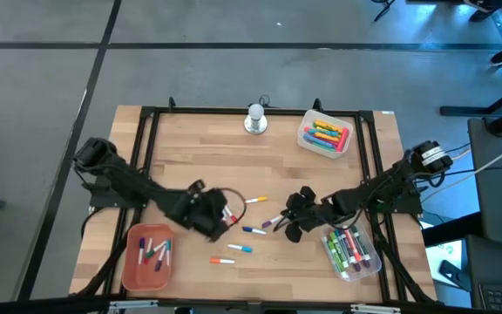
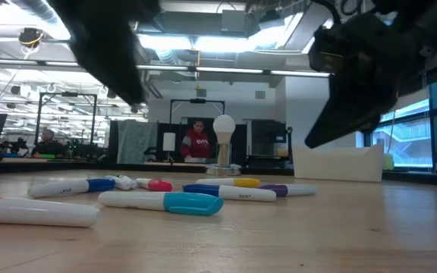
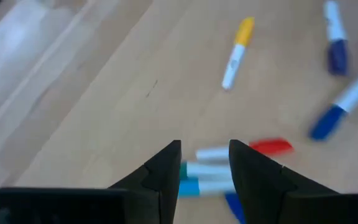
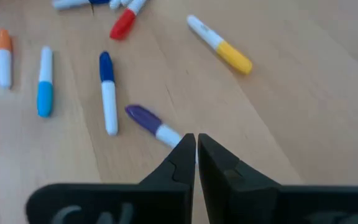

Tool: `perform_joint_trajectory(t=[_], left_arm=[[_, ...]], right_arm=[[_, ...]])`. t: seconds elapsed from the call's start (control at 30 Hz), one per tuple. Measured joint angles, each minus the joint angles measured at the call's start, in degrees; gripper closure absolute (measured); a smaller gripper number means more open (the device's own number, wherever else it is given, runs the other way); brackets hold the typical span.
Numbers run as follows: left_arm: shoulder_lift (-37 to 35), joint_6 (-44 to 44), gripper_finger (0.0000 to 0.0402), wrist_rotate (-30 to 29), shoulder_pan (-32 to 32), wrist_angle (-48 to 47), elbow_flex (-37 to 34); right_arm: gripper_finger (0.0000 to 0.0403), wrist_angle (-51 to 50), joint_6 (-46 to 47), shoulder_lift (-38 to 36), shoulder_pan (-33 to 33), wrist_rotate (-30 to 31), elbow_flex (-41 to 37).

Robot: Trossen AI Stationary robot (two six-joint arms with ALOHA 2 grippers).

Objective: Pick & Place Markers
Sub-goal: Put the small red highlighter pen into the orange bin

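- High view: the left gripper (image 1: 220, 214) is low over the middle of the wooden table (image 1: 199, 166), just beside a small cluster of loose markers (image 1: 249, 228). The right gripper (image 1: 288, 218) is near the same cluster from the other side. Between the two grippers there is only a narrow gap. An orange tray (image 1: 127, 266) with markers stands at the near left corner, close to the table edge. A clear bin (image 1: 369, 266) with markers stands at the near right corner, and a white bin (image 1: 308, 139) of bright markers is at the far right. A silver-white knob (image 1: 255, 119) stands at the far edge. The far half of the table has much open wood.
- Low view: markers lie in a row across the table, a teal-capped marker (image 2: 161, 202) and an orange-capped marker (image 2: 33, 211) nearest (both lie flat). Both arms hang dark above them. A person (image 2: 197, 142) is in the room behind.
- Left wrist view: the left fingers (image 3: 160, 177) are spread apart, with a red-capped marker (image 3: 244, 149) and a teal one lying between and beyond them. A yellow-capped marker (image 3: 237, 52) lies well apart on free wood.
- Right wrist view: the right fingers (image 4: 176, 162) are pressed nearly together, with only a thin slit between them. Their tips are at the white end of a purple-capped marker (image 4: 151, 122); I cannot tell if they touch it. A blue-capped marker (image 4: 107, 90) lies just beside.
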Motion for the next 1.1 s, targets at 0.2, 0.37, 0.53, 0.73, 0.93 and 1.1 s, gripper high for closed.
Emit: perform_joint_trajectory(t=[0.2, 0.37, 0.53, 0.73, 0.93, 1.1], left_arm=[[3.4, 4.3, 0.026, 1.9, 6.7, 13.2, -4.7], [5.4, 6.1, 0.025, 1.8, 8.7, 19.9, -5.2], [5.4, 10.9, 0.0247, 2.2, 8.7, 29.9, -5.2], [5.4, 16.3, 0.0253, 6.6, 6.8, 34.8, -5.2], [5.4, 17.8, 0.0264, 7.3, 4.9, 32.4, -5.2], [5.4, 20.1, 0.0265, 7.8, 3.9, 30.3, -5.2]], right_arm=[[0.0382, -3.4, 3.6, 0.0, 3.5, 4.4, 0.0], [0.0382, -3.6, 2.8, 0.0, 4.1, 6.6, 0.0], [0.0382, -3.8, 0.1, 0.0, 3.4, 6.7, 0.0], [0.0382, -3.9, -1.6, 0.0, 2.5, 6.7, 0.0], [0.0382, -4.0, -2.7, 0.0, 2.5, 6.5, 0.0], [0.0382, -4.8, -3.3, 0.0, 2.5, 6.1, 0.0]])
